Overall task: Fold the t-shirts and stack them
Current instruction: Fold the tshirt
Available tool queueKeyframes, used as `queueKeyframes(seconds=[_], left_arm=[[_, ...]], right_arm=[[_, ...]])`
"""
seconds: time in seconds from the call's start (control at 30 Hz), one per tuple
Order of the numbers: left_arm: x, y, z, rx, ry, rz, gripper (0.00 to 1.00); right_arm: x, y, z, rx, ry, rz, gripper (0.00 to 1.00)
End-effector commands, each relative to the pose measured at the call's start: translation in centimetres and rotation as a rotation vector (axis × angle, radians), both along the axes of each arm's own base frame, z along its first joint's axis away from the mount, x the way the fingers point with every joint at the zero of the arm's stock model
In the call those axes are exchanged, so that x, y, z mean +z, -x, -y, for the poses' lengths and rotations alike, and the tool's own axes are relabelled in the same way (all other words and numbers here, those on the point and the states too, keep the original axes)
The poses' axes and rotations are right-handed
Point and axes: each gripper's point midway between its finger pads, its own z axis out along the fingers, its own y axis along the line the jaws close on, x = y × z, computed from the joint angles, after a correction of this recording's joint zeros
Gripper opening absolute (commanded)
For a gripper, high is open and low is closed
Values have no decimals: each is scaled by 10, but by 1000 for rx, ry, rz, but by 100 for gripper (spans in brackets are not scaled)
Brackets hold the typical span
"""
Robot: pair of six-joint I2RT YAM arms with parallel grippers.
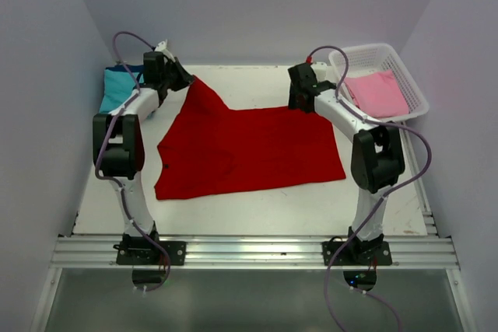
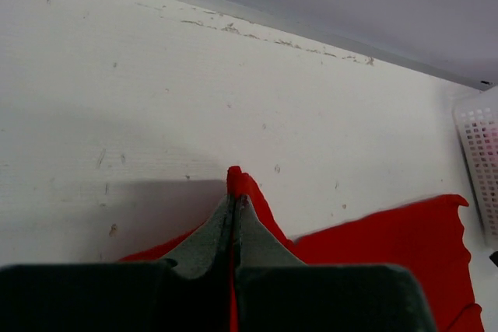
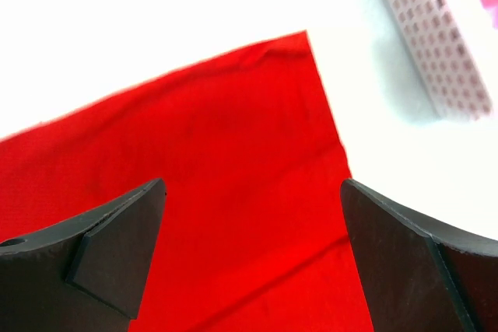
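The left pincer (image 2: 235, 201) is clamped on a corner of the red t-shirt (image 1: 249, 149), cloth poking just past its tips; the right pincer (image 3: 253, 186) hangs wide apart, the shirt's edge directly beneath; a one-sided lift would likely skew it across the worktop (image 1: 272, 209).

Fixed camera high behind the table (image 1: 257, 207), facing 12 o'clock, both wrist views close and low, all sharing the red t-shirt (image 1: 249, 149)
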Motion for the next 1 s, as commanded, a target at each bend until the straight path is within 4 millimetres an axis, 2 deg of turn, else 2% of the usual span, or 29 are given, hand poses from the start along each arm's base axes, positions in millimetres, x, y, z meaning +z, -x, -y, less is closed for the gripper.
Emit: queueKeyframes(seconds=[0.0, 0.07, 0.1, 0.13, 0.17, 0.2, 0.23, 0.27, 0.33, 0.47, 0.57, 0.6, 0.73, 0.83, 0.97], left_arm=[[38, 11, -1, -8, 39, 83, 0], [34, 20, -1, -9, 45, 72, 0], [41, 23, 0, -12, 47, 84, 0], [41, 27, 0, -13, 47, 83, 0], [35, 32, 0, -13, 47, 64, 0], [39, 36, 0, -12, 49, 68, 0], [40, 39, 0, -12, 49, 70, 0], [34, 44, 1, -17, 51, 55, 0], [38, 50, 1, -18, 54, 67, 0], [31, 60, 3, -28, 61, 51, 0], [30, 63, 4, -31, 61, 48, 0], [29, 64, 4, -33, 61, 46, 0], [30, 65, 6, -42, 71, 45, 0], [30, 68, 7, -46, 75, 41, 0], [28, 74, 7, -44, 80, 34, 0]], right_arm=[[-6, -18, 20, -107, -9, -5, 99], [-10, -30, 27, -126, -43, -5, 99], [-12, -34, 29, -129, -51, -10, 99], [-25, -38, 34, -139, -51, -37, 99], [-21, -46, 33, -140, -67, -28, 99], [-23, -50, 35, -146, -75, -33, 99], [-38, -53, 39, -154, -75, -62, 99], [-33, -60, 39, -156, -95, -55, 99], [-40, -69, 42, -163, -108, -59, 99], [-46, -79, 45, -166, -129, -67, 99], [-49, -83, 48, -180, -141, -66, 98], [-49, -84, 49, -186, -143, -65, 94], [-56, -84, 53, -205, -163, -72, 85], [-60, -80, 58, -237, -154, -77, 85], [-75, -65, 72, -329, -113, -87, 86]])
